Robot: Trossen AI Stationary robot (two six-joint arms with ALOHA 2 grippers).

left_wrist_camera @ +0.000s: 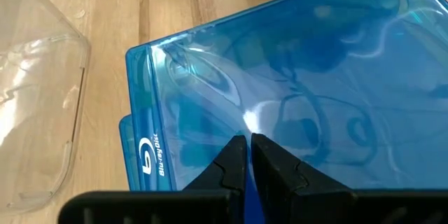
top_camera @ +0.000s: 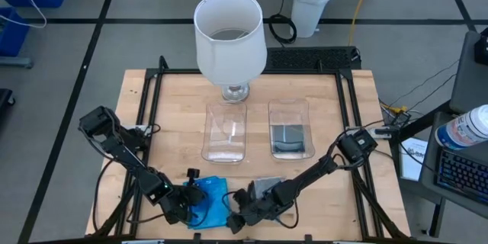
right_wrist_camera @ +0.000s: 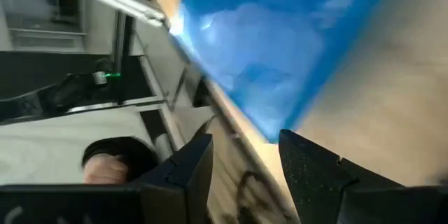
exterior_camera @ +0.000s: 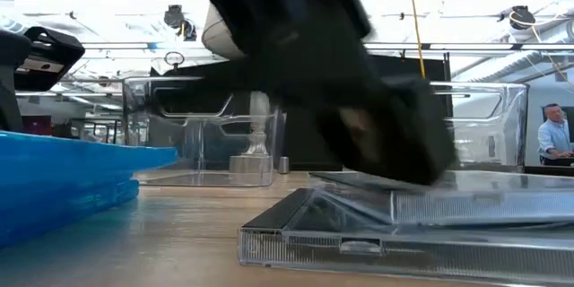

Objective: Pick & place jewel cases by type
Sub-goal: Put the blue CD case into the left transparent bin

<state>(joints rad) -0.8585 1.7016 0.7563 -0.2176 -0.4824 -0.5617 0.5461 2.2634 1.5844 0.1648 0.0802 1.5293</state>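
Down at the desk's (top_camera: 175, 99) near edge, the left pincer (left_wrist_camera: 246, 155) sits over the stack of blue jewel cases (top_camera: 210, 200), its fingers (left_wrist_camera: 227, 168) pressed together and the tips resting on the top case's clear blue cover. Just beside it, the right pincer (right_wrist_camera: 245, 155) has its fingers spread, tips near the corner of those blue cases, with nothing between them. A smoky grey jewel case (exterior_camera: 404, 220) lies flat on the desk beside the blue stack, the right arm reaching across above it. Toward the middle of the desk stand two clear trays: the left tray (top_camera: 226, 132) looks bare, and the right tray (top_camera: 292, 129) holds a dark grey case (top_camera: 290, 139). A white lamp (top_camera: 231, 38) stands at the far edge.
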